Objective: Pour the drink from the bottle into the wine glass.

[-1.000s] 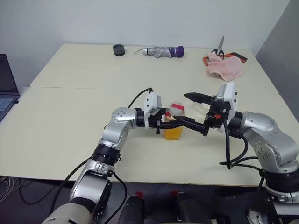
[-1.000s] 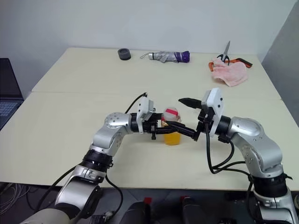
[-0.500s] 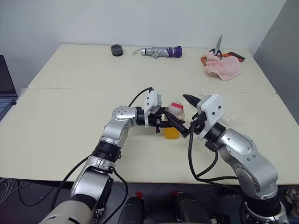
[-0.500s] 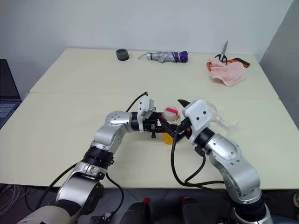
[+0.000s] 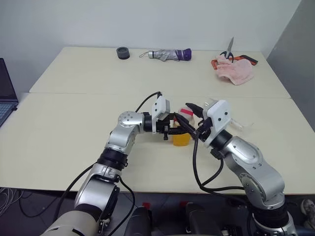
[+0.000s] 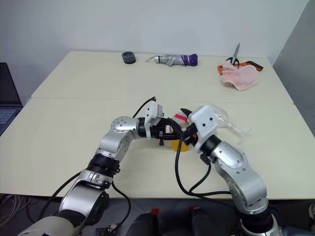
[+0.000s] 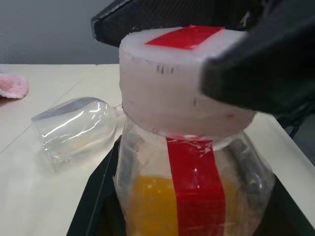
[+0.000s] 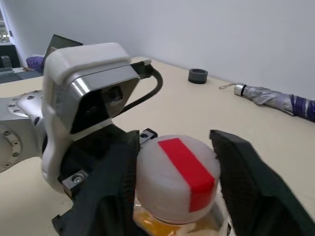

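Note:
My left gripper (image 5: 178, 132) is shut on the body of the bottle (image 7: 197, 191) and holds it upright well above the table. The bottle is clear plastic with a red strip, and the orange drink (image 5: 181, 140) fills its lower part. Its pale cap (image 8: 176, 178) bears a red stripe. My right gripper (image 5: 185, 114) reaches in from the right. Its two black fingers (image 8: 246, 189) are closing on opposite sides of the cap. The wine glass (image 7: 74, 129) lies on its side on the table just behind the right gripper, with its stem (image 6: 240, 130) pointing right.
Along the table's far edge (image 5: 147, 47) lie a black tape roll (image 5: 123, 52), a folded grey and purple umbrella (image 5: 170, 54), a pink cloth (image 5: 235, 70) and scissors (image 5: 231, 49). A laptop (image 5: 6, 93) sits at the far left.
My right gripper swung left from beside the bottle to its cap, and its wide-open fingers narrowed around the cap. The left gripper and bottle stayed put.

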